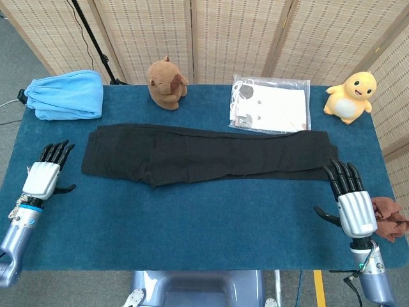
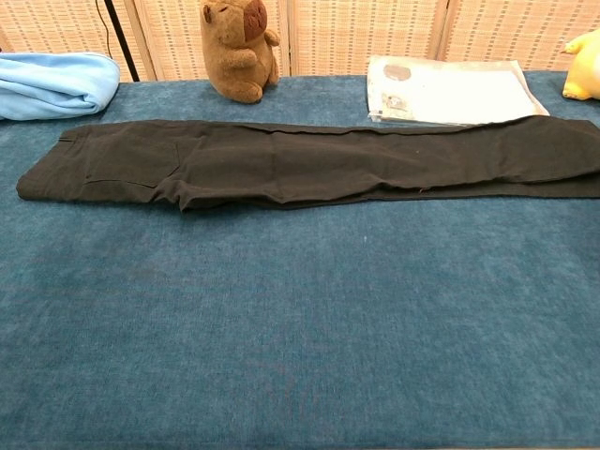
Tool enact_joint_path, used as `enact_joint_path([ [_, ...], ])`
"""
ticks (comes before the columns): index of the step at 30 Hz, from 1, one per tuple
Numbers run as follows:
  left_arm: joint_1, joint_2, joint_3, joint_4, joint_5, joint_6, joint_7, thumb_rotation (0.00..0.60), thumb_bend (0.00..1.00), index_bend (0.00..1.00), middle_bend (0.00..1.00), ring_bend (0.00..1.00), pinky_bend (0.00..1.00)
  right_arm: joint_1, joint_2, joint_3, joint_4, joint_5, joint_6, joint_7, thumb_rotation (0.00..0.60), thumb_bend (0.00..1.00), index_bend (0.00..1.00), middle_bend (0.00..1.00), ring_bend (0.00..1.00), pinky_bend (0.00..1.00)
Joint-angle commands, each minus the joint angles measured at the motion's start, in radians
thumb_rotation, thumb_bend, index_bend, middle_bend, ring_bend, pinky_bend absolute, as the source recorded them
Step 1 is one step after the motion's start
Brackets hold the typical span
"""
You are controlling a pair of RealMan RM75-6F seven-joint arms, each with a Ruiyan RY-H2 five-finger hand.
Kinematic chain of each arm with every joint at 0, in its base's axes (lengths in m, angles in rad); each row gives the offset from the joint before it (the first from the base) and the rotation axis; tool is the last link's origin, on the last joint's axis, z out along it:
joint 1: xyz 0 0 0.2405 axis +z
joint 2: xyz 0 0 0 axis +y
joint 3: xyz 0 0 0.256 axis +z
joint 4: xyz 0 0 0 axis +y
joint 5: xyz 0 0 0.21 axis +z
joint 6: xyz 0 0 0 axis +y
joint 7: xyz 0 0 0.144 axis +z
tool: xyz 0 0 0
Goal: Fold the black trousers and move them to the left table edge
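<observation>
Blue carpeted table (image 1: 192, 224), woven screens (image 1: 230, 35) behind. Black trousers (image 1: 204, 155) stretched out flat and long across the middle, folded lengthwise only, not yet at the left edge. Left hand (image 1: 45, 174) palm down over the blue surface near the left edge, fingers (image 1: 56, 151) straight and apart, thumb out to the side, holding nothing; waist end of the trousers just beyond the fingertips toward the centre, not touched. Right hand (image 1: 353, 203) likewise flat and spread at the right edge, empty; cuff end lying just ahead of its fingertips (image 1: 339, 171), apart from them. Brown cloth (image 1: 387, 217) bunched right beside the right hand's outer side. Farther off: light blue folded fabric (image 1: 66, 94) beyond the left fingers, brown plush animal (image 1: 166, 83) and clear packet (image 1: 271, 103) past the trousers, yellow plush toy (image 1: 350, 96) beyond the right fingers. Neither hand visible from the chest camera.
</observation>
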Motion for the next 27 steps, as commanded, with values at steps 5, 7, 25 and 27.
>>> enact_joint_path([
  [5, -0.052, -0.18, 0.041, 0.287, 0.057, -0.049, -0.139, 0.6, 0.0, 0.0, 0.0, 0.0, 0.0, -0.002, 0.008, 0.011, -0.006, 0.011, -0.023, 0.024, 0.6, 0.0, 0.0, 0.0, 0.0, 0.01],
  [7, -0.063, -0.203, 0.038, 0.323, 0.055, -0.06, -0.157, 0.6, 0.02, 0.0, 0.0, 0.0, 0.0, -0.003, 0.011, 0.014, -0.007, 0.011, -0.026, 0.033, 0.6, 0.0, 0.0, 0.0, 0.0, 0.01],
  [25, -0.127, -0.287, 0.019, 0.467, 0.03, -0.143, -0.195, 0.6, 0.11, 0.0, 0.0, 0.0, 0.0, -0.016, 0.027, 0.033, -0.008, 0.012, -0.037, 0.08, 0.6, 0.0, 0.0, 0.0, 0.0, 0.01],
  [27, -0.131, -0.29, 0.019, 0.473, 0.029, -0.149, -0.192, 0.6, 0.11, 0.0, 0.0, 0.0, 0.0, -0.018, 0.027, 0.033, -0.01, 0.01, -0.037, 0.081, 0.6, 0.0, 0.0, 0.0, 0.0, 0.01],
])
